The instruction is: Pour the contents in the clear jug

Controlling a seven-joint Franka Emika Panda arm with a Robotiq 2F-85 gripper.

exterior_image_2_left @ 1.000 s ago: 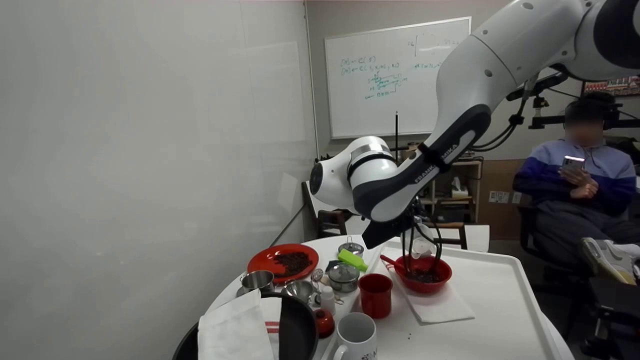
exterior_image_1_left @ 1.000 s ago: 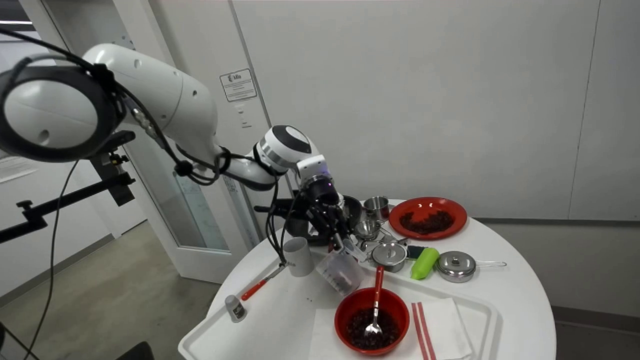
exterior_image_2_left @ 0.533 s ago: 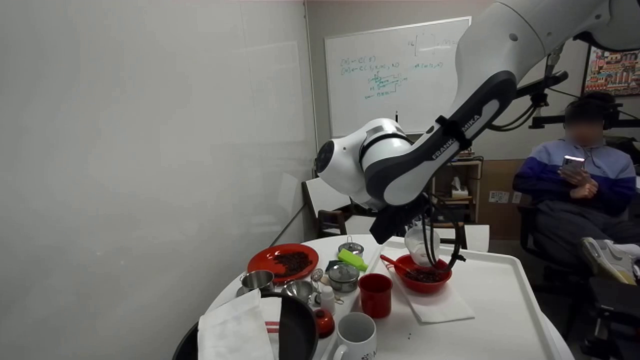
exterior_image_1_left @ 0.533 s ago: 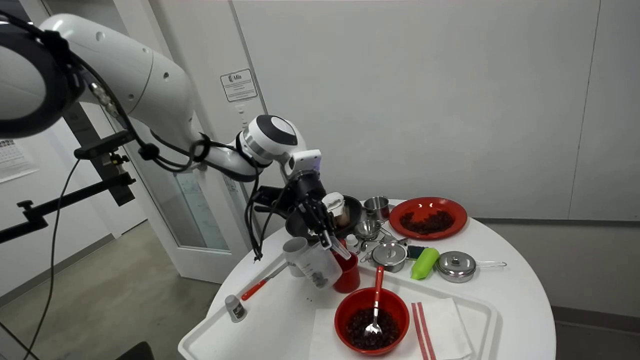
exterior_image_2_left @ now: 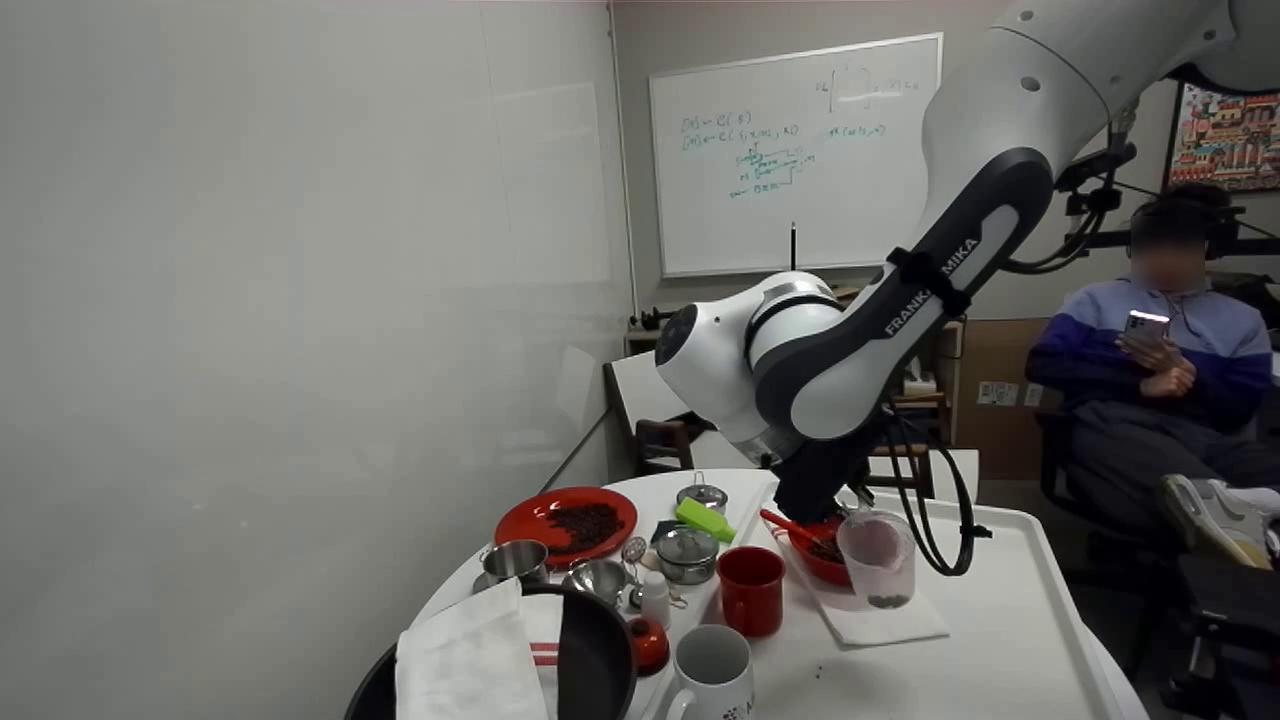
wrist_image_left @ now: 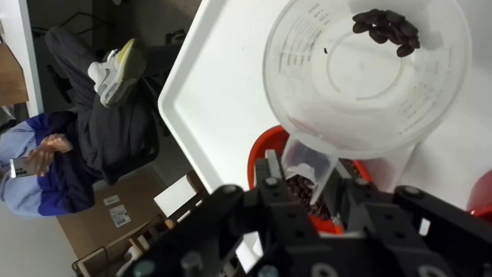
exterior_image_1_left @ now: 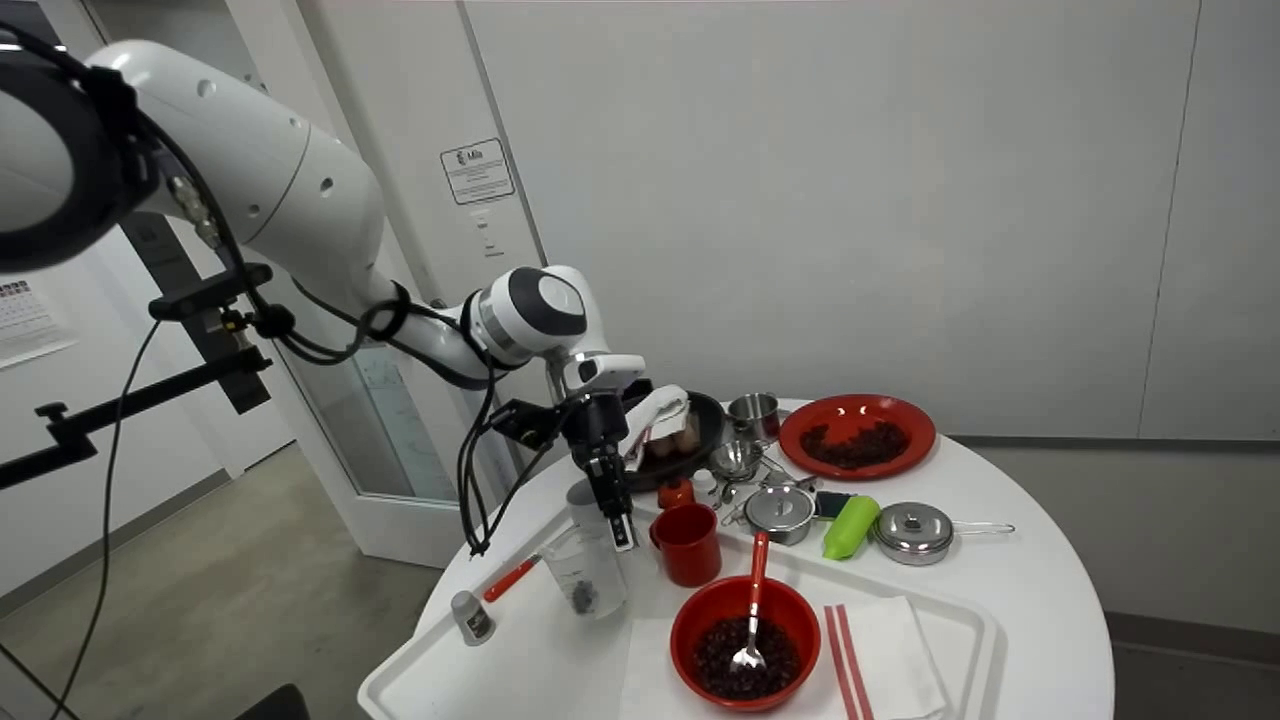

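We list 1 white-and-black jointed robot arm [exterior_image_2_left: 825, 395], extended over 1 round white table [exterior_image_1_left: 1060, 620], which bears 1 rectangular white tray [exterior_image_1_left: 540, 680]. We record 1 round red plate [exterior_image_1_left: 858, 407] with dark bits [exterior_image_1_left: 868, 447] heaped on it, outside the tray, and 1 deep red bowl [exterior_image_1_left: 690, 615] of dark beans [exterior_image_1_left: 718, 660], within the tray. 1 black gripper [wrist_image_left: 306, 163]: we find its jaws pinching the handle [wrist_image_left: 309, 152] of 1 colourless clear jug [exterior_image_1_left: 585, 570], slightly tilted, over the tray near the bowl; we cannot tell whether its base touches. Also 1 cylindrical red cup [exterior_image_1_left: 692, 552], upright on the tray; 1 red-handled metal utensil [exterior_image_1_left: 754, 600], leaning in the bowl; 1 small cluster of beans [wrist_image_left: 388, 29], at the jug's bottom.
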